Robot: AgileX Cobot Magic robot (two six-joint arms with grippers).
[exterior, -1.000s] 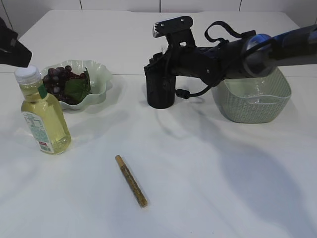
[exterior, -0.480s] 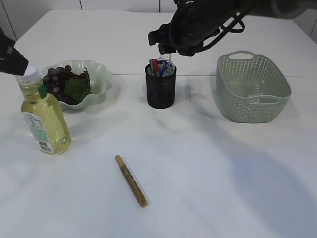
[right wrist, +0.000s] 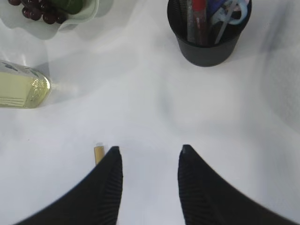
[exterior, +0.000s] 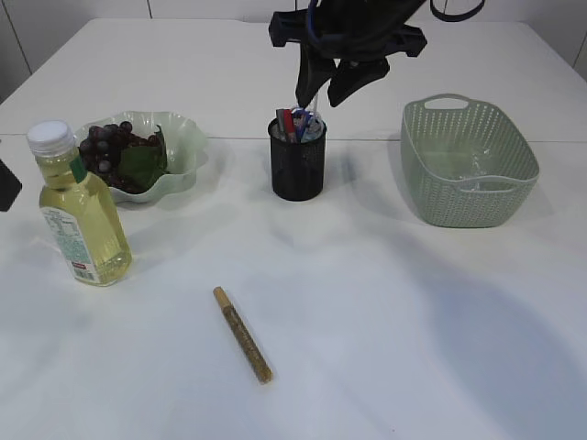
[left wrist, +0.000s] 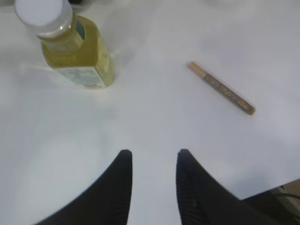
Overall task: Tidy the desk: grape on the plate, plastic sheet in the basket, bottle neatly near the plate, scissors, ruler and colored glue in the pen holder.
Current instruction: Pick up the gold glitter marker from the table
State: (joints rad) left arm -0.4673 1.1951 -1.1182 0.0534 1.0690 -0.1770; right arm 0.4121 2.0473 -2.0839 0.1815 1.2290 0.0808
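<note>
In the exterior view, a black mesh cylindrical pen holder [exterior: 298,165] stands upright near the middle of the white table [exterior: 385,312], holding red and blue-handled items and a clear strip that pokes above its rim; which is scissors and which is ruler cannot be told apart. At 9 o'clock from it sits a pale green wavy-rimmed plate [exterior: 183,147] holding dark purple grapes [exterior: 110,147] and a green leaf. At 3 o'clock of the holder stands a pale green woven plastic basket [exterior: 470,165] with a clear plastic sheet [exterior: 472,170] faintly visible inside. At 7 o'clock of the plate stands a clear bottle of yellow liquid with a white cap [exterior: 81,215]; its label has a red patch, the print too small to read. A slim gold glitter glue stick [exterior: 243,335] lies bare on the table at 6 o'clock from the holder, well apart from it. The right gripper [exterior: 344,69] hangs above the holder, jaws spread. In the left wrist view, the left gripper [left wrist: 152,157] shows its jaws spread over bare table, bottle at 11 o'clock, glue stick at 1 o'clock. In the right wrist view, the spread jaws hold nothing; the holder lies at 1 o'clock, the plate at 11 o'clock.
</note>
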